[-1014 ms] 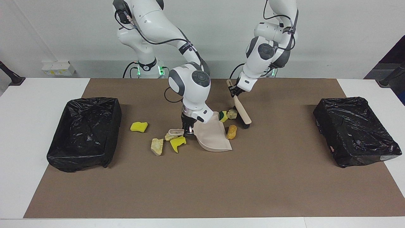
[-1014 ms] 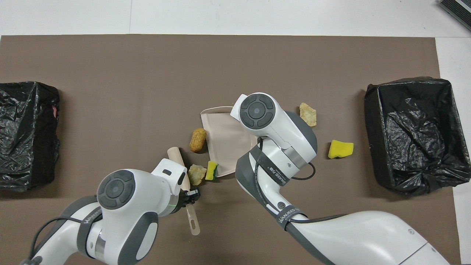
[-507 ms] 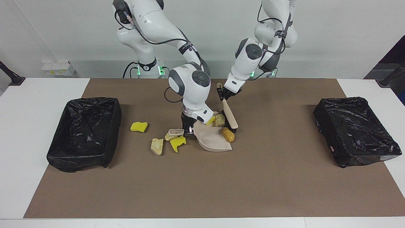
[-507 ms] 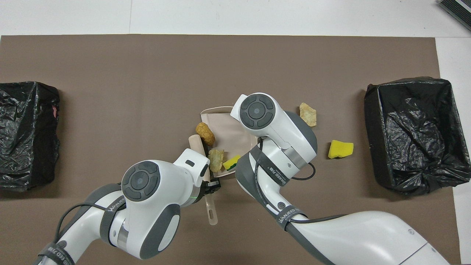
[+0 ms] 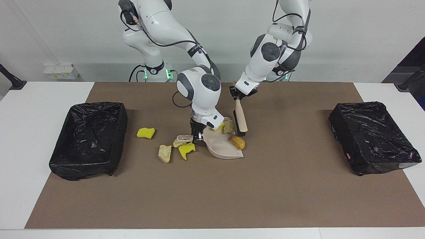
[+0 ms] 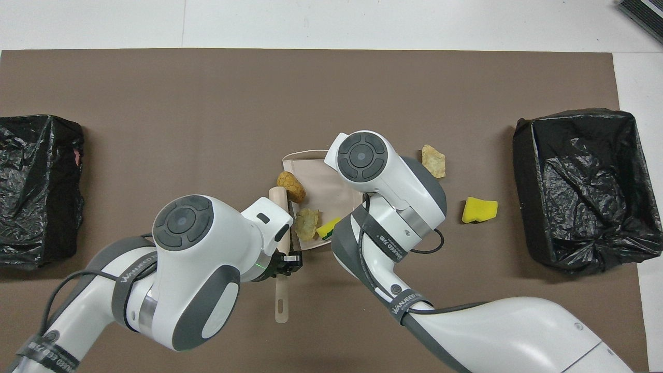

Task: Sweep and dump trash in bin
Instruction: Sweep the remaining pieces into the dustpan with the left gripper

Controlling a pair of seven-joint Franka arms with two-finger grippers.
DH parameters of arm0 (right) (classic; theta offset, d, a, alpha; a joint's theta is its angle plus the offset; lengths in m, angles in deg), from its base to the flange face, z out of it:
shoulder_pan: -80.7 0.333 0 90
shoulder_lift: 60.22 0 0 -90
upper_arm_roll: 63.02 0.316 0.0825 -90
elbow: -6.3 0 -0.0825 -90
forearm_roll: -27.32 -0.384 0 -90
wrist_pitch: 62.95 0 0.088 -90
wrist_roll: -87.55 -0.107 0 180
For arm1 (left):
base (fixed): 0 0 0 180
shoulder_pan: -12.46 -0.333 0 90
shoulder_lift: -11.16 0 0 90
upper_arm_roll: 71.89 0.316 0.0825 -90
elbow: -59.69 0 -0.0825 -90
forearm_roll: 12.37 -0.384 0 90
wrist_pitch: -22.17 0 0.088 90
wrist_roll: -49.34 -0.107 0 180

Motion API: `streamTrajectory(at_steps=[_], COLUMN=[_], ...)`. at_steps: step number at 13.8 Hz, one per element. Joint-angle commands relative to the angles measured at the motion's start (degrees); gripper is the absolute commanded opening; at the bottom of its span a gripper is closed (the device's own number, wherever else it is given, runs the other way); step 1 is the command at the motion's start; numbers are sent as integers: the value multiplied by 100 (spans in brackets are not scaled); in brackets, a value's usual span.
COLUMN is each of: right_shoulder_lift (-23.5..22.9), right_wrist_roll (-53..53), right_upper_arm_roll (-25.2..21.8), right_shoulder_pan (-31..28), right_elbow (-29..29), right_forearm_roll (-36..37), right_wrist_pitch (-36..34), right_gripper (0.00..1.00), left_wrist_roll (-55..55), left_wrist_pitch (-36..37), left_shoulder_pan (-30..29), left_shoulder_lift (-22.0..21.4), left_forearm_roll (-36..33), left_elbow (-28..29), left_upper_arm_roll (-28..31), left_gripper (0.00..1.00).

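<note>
A brown-matted tabletop (image 5: 212, 199) is flanked by black-lined bins (image 5: 89, 139). Four chunks (image 5: 146, 132) lie loose beside the dustpan (image 5: 222, 147), whose handle is clamped by the right pincer (image 5: 198, 136); three are gathered on it. The brush (image 5: 239, 116) is clamped by the left pincer (image 5: 237, 94), so sweeping is judged underway, the loose chunks calling for the next strokes.

Our left gripper (image 5: 238, 96) and our right gripper (image 5: 197, 135) are both clamped, wrists angled down over the table's middle.

A white table (image 5: 40, 109), covered by a brown mat (image 5: 212, 192), is backed by a plain pale wall (image 5: 66, 30).
</note>
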Motion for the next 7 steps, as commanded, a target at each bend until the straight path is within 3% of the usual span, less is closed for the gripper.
streamTrajectory(at_steps=[1,4,7], right_shoulder_lift=[102,94,94], right_wrist_roll=[104,95,86], right_upper_arm_roll=[44,44,44], right_shoulder_pan=[-51,-60,-60], right_elbow=[203,194,194], right_forearm_roll=[135,118,83], right_wrist_pitch=[-23,-14,-6], right_gripper=[0,0,0], left_wrist_roll=[-350,-595,-614], left_wrist_pitch=[178,-417,-937], left_shoulder_pan=[-362,-864,-839], left_shoulder_lift=[-46,77,472], left_forearm_roll=[-228,-228,-237], left_elbow=[-40,-5,31], left_upper_arm_roll=[-14,-23,-23], left_gripper=[0,0,0])
